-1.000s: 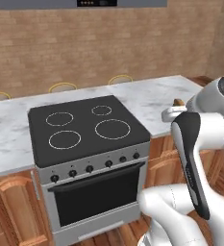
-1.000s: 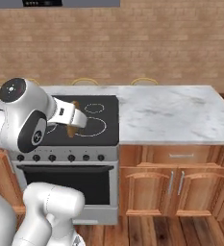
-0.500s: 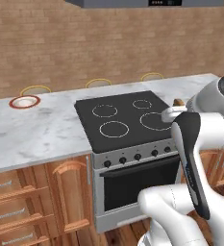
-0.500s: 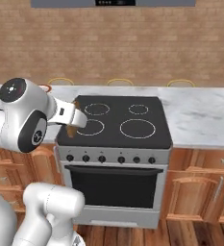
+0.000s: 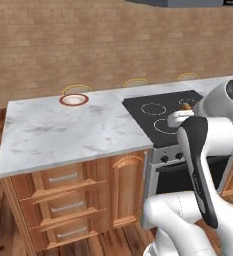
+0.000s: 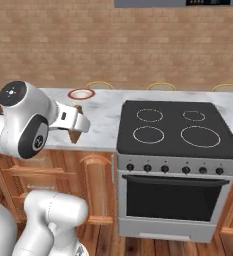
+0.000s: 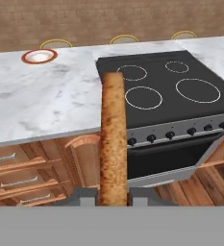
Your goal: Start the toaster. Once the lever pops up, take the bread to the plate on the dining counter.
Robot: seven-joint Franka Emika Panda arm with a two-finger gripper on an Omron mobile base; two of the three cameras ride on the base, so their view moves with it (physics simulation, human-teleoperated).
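Hand view showed the gripper (image 7: 114, 194) clamped on the bread (image 7: 113, 144), edge-on and upright. The plate (image 7: 39, 56) sat at ten o'clock on the dining counter (image 7: 46, 105), well apart from the bread.

Gripper (image 7: 114, 196) clamped, arm raised

The dining counter (image 5: 63, 135) is a long island with a white-grey veined marble top, over brown wood drawers and a cabinet door. Set into the counter is the black cooktop (image 6: 178, 127) with four white rings, and an oven front with a row of knobs sits below it. The plate (image 5: 73, 99) lies on the marble well to the left of the cooktop, near the far edge, white in the centre with a reddish-brown rim.
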